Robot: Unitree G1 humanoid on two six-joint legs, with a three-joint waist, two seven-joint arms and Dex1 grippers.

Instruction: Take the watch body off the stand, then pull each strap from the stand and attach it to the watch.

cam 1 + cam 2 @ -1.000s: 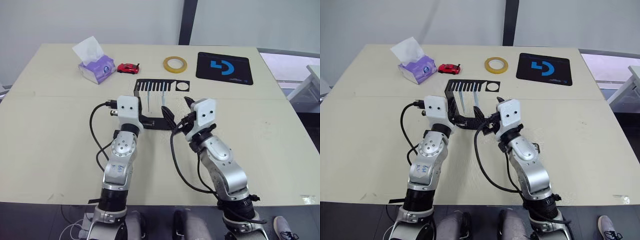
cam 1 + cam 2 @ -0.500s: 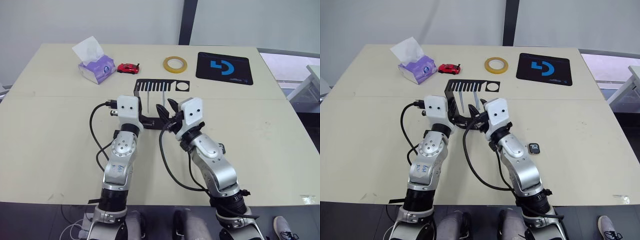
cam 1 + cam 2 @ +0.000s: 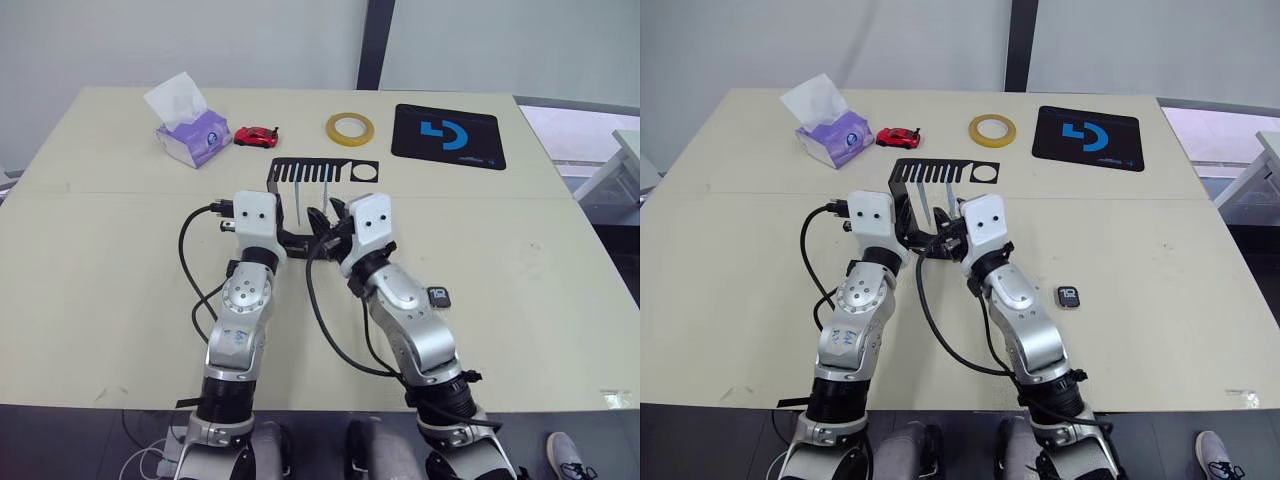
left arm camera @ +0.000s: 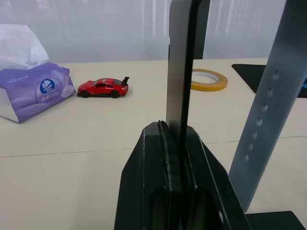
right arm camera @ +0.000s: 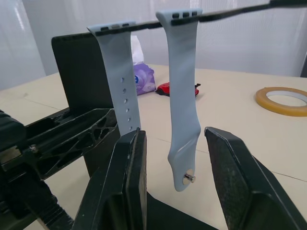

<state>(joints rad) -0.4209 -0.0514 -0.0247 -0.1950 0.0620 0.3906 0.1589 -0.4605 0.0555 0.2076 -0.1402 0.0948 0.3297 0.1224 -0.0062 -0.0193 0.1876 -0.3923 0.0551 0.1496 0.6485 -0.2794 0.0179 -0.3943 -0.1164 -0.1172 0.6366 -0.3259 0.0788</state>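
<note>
Straps [image 5: 184, 129] hang vertical from stand [image 4: 181, 72]; left jaws clamp stand, right jaws agape.

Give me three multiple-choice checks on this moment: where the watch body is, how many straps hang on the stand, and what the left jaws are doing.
1. Where is the watch body?
A. on the stand's top plate
B. on the table beside the right arm
C. on the black mat

2. How many straps hang from the stand?
A. none
B. one
C. two

3. What state is the left gripper in?
A. shut on the stand's upright plate
B. open above the tissue box
C. shut on the tape ring

Key:
1 B: the watch body lies on the bare table, off the stand.
2 C: the right wrist view shows the holed strap and the pin strap both hanging from the top plate, the pin strap between the open right gripper fingers.
3 A: the left gripper clamps the stand's upright plate.
</note>
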